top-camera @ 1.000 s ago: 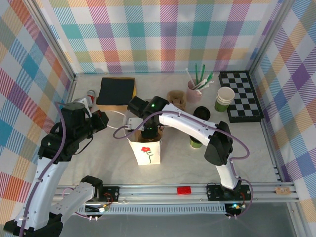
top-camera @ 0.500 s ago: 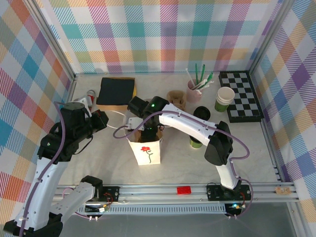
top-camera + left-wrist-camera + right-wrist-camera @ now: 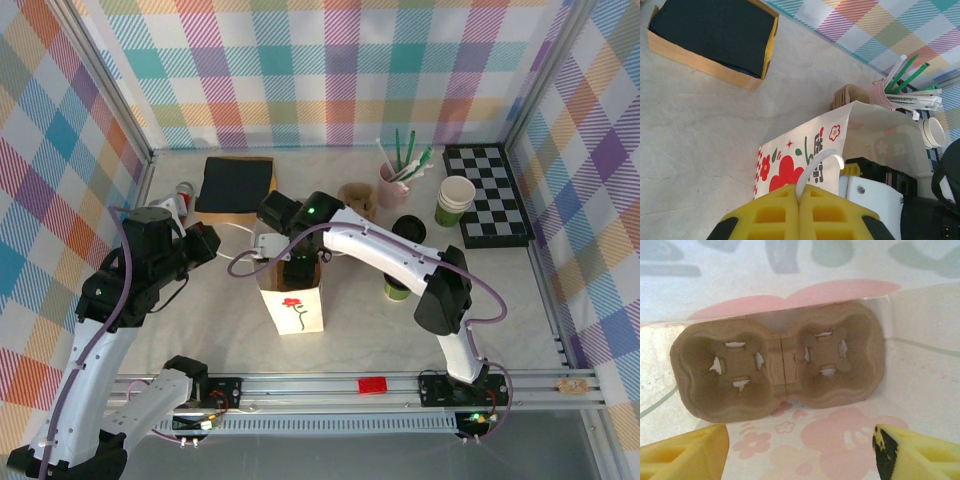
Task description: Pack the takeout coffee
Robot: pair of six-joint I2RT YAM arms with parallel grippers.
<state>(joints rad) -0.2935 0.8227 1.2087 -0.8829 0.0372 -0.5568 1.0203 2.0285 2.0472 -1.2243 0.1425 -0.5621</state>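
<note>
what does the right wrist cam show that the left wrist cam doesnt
Right wrist: the inside of the bag, an empty two-cup carrier lying at its bottom, and the right gripper open above it. Left wrist: the flower-printed outside, the handle pinched in the shut left gripper, a tan box holding something black, and a straw cup. Both: the white bag.

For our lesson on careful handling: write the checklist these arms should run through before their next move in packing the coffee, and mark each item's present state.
1. The white paper bag stands upright with its mouth open: ok.
2. The left gripper is shut on the bag's handle: ok.
3. The cup carrier lies flat on the bag's floor, both wells empty: ok.
4. The right gripper is open and empty above the carrier: ok.
5. The takeout coffee is inside the bag: not ok; it stands outside on the table.
</note>
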